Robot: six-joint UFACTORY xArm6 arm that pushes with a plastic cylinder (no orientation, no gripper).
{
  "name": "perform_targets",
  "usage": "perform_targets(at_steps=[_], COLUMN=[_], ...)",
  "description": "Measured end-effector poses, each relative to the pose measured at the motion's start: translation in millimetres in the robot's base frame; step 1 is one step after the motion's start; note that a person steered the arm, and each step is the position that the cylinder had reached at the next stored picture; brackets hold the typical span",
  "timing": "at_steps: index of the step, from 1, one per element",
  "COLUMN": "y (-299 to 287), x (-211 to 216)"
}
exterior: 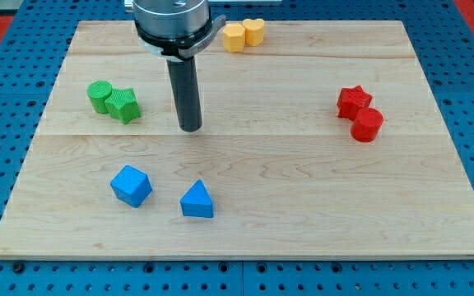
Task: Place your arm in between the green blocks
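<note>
blue cube (131,185), blue triangle (197,200): near edge, left, not ours
our tip (190,127): centre-left, just right of greens; no jaws, plain rod
green blocks (113,101): left edge, touching
step: wedge into their seam gently

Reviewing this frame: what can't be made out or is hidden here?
- Arm above the rod: cut off by the view's top edge; only the round mount shows.
- The two green blocks touch; whether any gap lies between them cannot be told.
- Yellow blocks: exact shapes too small to tell.
- My tip shows, right of the green blocks, apart from them.
</note>
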State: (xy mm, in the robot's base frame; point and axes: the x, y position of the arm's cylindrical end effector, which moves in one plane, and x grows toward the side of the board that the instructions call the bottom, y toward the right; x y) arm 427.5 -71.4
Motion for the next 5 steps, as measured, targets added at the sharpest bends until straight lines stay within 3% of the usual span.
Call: perform_targets(at_steps=[1, 2, 4, 5], y=[8, -27, -59, -103], x=[10, -7, 4, 4])
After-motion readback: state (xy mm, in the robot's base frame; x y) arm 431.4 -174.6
